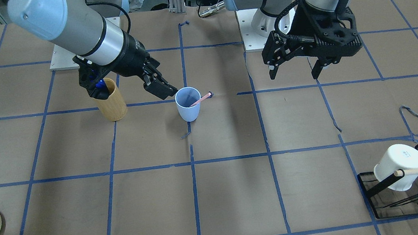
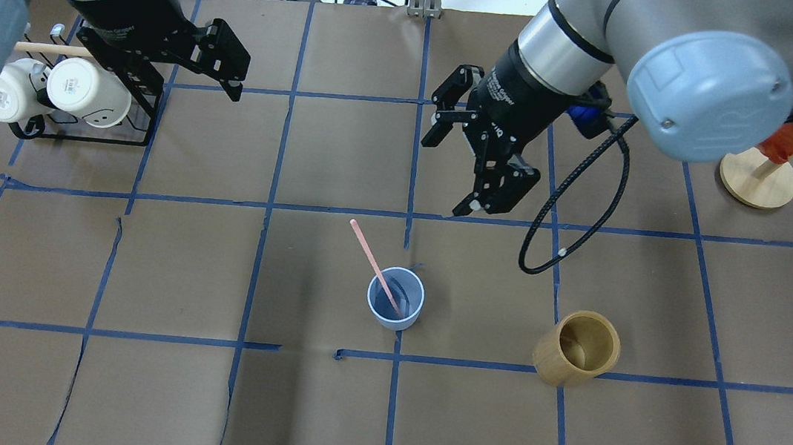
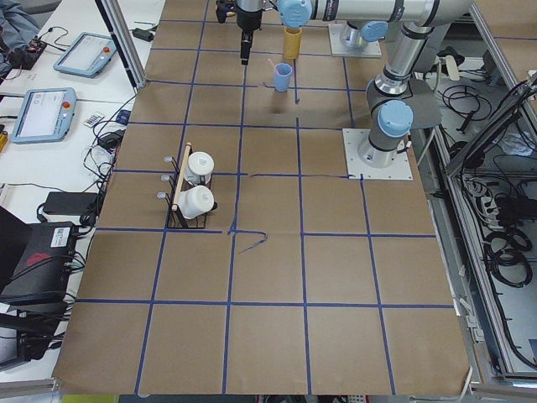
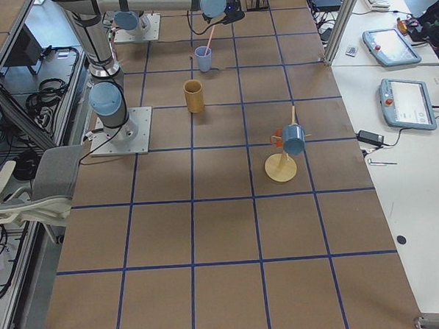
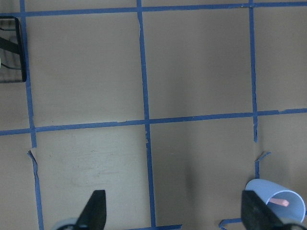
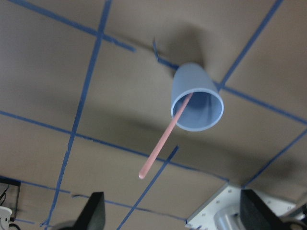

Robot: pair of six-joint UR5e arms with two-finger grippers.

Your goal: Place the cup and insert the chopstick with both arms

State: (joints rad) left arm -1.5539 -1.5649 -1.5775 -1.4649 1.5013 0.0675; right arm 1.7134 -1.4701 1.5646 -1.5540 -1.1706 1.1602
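The light-blue cup stands upright near the table's middle; it also shows in the overhead view. A pale-pink chopstick leans inside it, its top sticking out over the rim. In the right wrist view the chopstick angles out of the cup. My right gripper is open and empty, above and beside the cup, apart from the stick. My left gripper is open and empty, off to the cup's side; the cup sits well below its fingertips.
A tan bamboo cylinder stands on the right arm's side of the cup. A black rack with white mugs and a wooden rod is at the left arm's far side. A round wooden stand with an orange piece is at the far right.
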